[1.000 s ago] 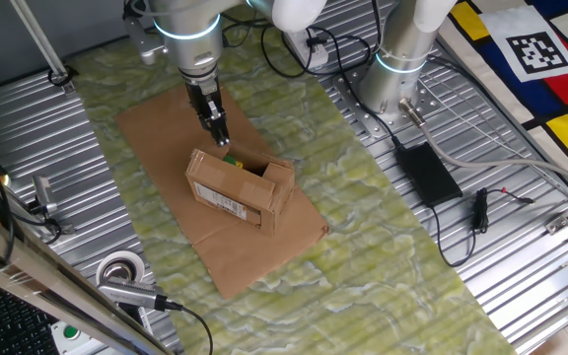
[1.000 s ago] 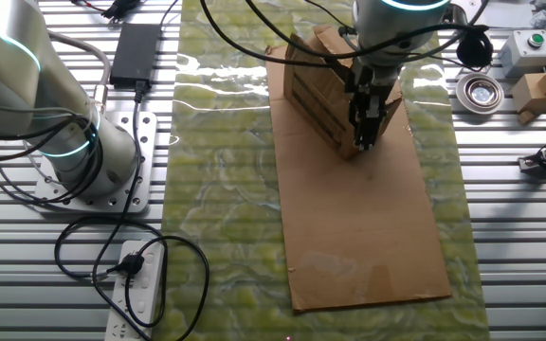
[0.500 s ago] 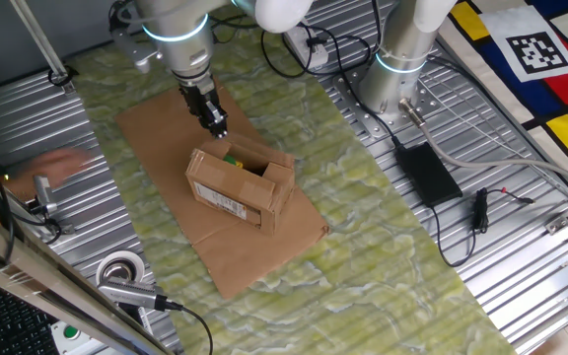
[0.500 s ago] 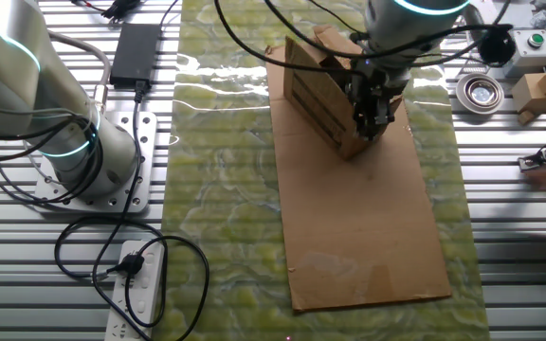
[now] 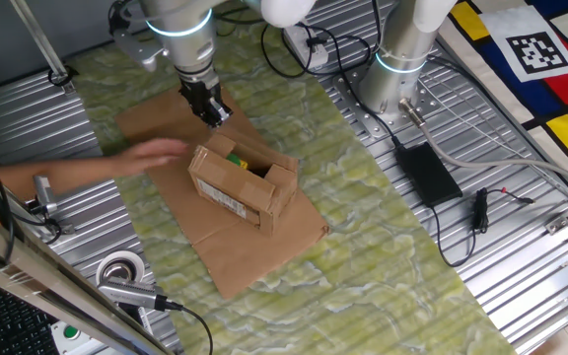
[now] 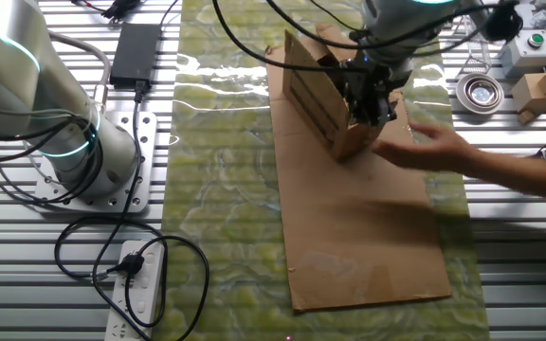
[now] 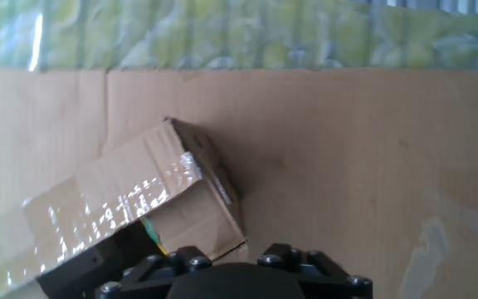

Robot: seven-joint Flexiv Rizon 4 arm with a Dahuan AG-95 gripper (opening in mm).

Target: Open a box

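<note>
The box (image 5: 237, 185) is a small brown carton with a white label on its near side, standing on a flat cardboard sheet (image 5: 254, 251). Its top flaps stand apart, and something green and yellow (image 5: 239, 162) shows inside. My gripper (image 5: 214, 113) hangs just behind and above the box's back flap, touching nothing, its fingers looking shut and empty. In the other fixed view the gripper (image 6: 373, 98) is beside the box (image 6: 316, 90). The hand view shows a taped flap of the box (image 7: 131, 208) at the lower left; my gripper's black fingers show at the bottom.
A person's blurred hand (image 5: 151, 153) and forearm reach across the sheet close to the box, seen as hand (image 6: 439, 150) from the other side. A tape roll (image 5: 121, 269) lies at the near left. A second arm's base (image 5: 397, 69) and a black power brick (image 5: 427, 173) stand to the right.
My gripper turned a little and closed. A person's hand came in from the table's side and now reaches almost to the box.
</note>
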